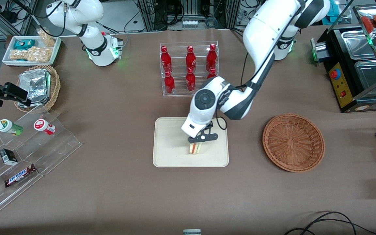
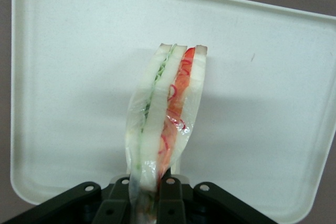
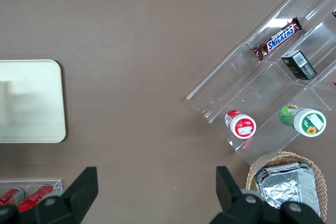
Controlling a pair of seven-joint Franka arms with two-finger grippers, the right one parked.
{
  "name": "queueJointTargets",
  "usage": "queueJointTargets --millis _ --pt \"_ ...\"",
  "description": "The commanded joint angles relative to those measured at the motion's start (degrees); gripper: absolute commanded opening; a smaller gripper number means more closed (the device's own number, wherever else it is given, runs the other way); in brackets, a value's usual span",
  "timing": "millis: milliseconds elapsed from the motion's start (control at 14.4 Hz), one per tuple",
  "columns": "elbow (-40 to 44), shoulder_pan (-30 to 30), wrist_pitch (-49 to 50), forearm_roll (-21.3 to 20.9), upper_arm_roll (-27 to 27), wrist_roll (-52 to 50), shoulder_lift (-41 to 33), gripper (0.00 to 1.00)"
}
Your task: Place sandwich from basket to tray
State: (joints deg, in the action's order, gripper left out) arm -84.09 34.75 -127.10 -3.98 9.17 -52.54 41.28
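Upright sandwich in gripper fingers

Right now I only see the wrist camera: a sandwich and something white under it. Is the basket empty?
Observer: Yes, the basket holds nothing; it sits beside the tray, toward the working arm's end.
Operator: Is the sandwich over the middle of the tray?
Observer: Roughly; the sandwich is over the half of the tray nearer the front camera, in the gripper.
Operator: What's near the tray?
Observer: A clear rack of red bottles, farther from the front camera.
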Motion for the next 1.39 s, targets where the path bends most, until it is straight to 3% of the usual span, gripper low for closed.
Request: queueJointTargets --millis 0,139,208,347,486,764,972,1319 --pt "3.1 0.9 -1.4 -3.9 -0.7 -5.4 3.4 0.02" --pt "2.9 1.9 -3.7 -4.0 -0.6 -6.8 3.9 0.06" --pt "2.8 1.9 -3.9 -3.6 -0.6 -7.1 3.8 0.17" --pt "2.8 1.7 -3.9 -3.4 -0.6 -7.6 3.1 1.0" --pt "2.4 1.8 -2.8 -3.6 -0.7 -9.8 0.5 1.0" --pt "0.1 0.7 8.5 -4.3 -1.3 -12.5 -10.4 1.0" --pt "-0.5 -5.1 20.3 -3.3 -1.9 -10.3 -16.2 1.0" --pt "-11.3 -14.8 22.8 -3.2 -2.1 2.6 -24.1 1.0"
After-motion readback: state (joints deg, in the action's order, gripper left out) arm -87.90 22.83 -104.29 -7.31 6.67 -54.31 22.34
